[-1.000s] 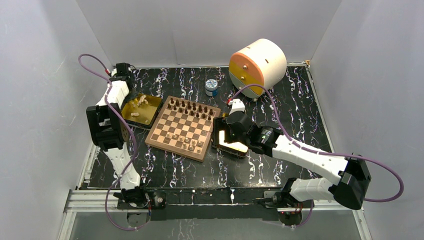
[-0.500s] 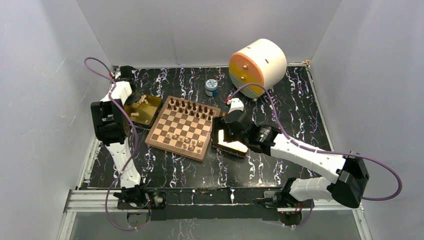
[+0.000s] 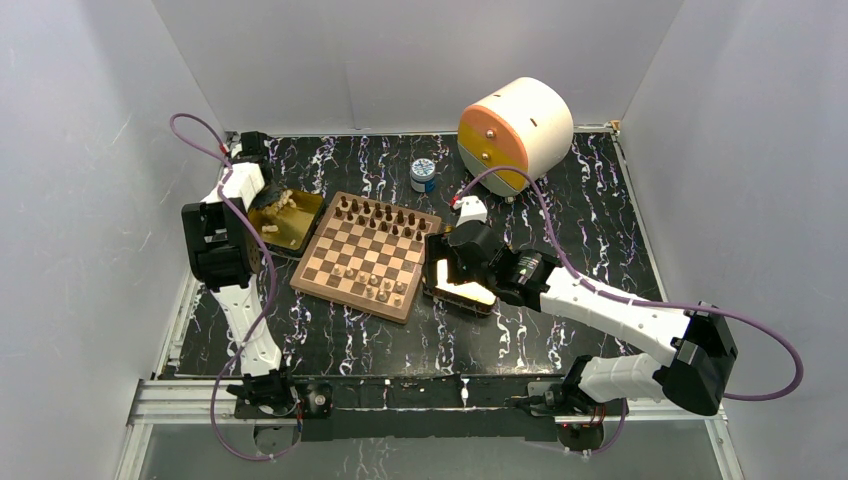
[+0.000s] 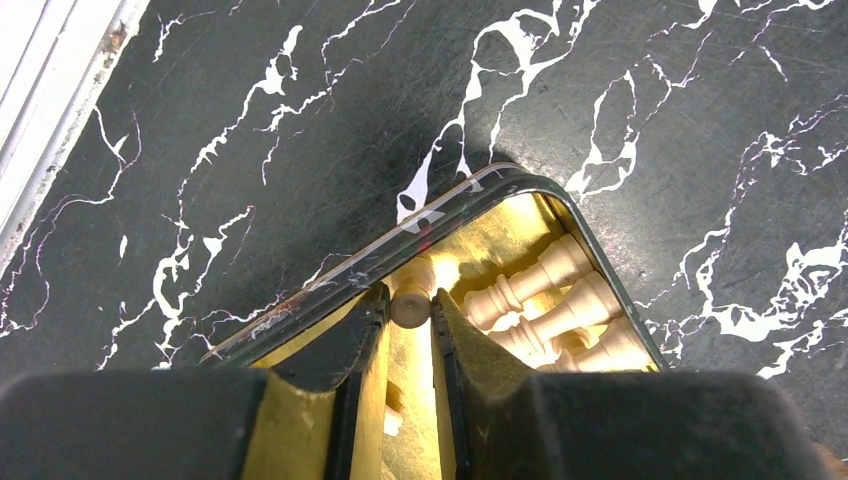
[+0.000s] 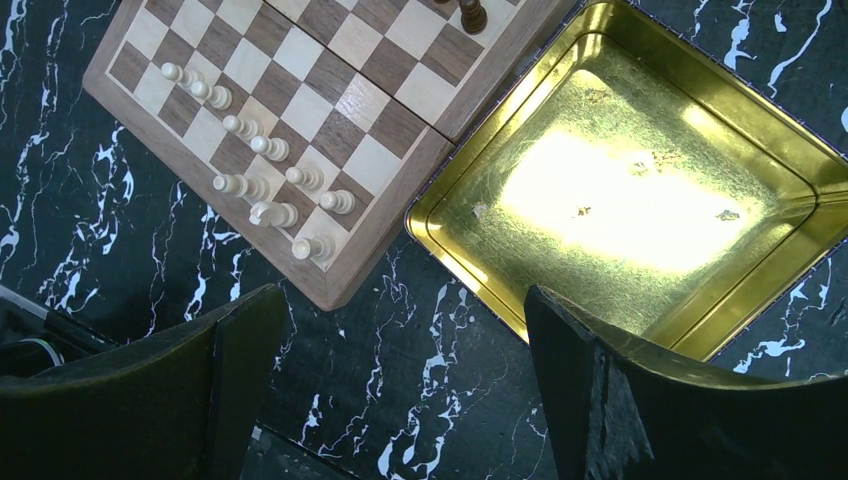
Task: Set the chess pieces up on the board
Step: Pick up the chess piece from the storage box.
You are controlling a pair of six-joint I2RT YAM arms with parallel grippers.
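On the black white-veined marble table (image 3: 600, 220), the square wooden chessboard (image 3: 365, 255) with light and dark brown squares lies near the middle, turned at an angle to the table's edges. A row of dark brown wooden chessmen (image 3: 380, 215) stands along the board's far side. A smaller group of pale tan wooden chessmen (image 5: 260, 190) stands toward its near side, all upright. A shiny gold rectangular tray (image 4: 440, 210) sits just beside the board toward the table's left edge. In it the left gripper (image 4: 410, 325) reaches into a corner, its fingers pressed against both sides of a small pale tan wooden chess piece (image 4: 410, 300). More loose pale tan pieces (image 4: 545, 300) lie on their sides in a heap just beside it. A second gold tray (image 5: 640, 200) touches the board's right corner. The right gripper (image 5: 402, 300) hangs above this tray's near rim with its fingers spread wide, holding nothing. A white and orange drum-shaped container (image 3: 515, 125) stands toward the table's far right corner. A small white jar with a blue band (image 3: 424, 175) stands near the far edge, between the drum and the board.
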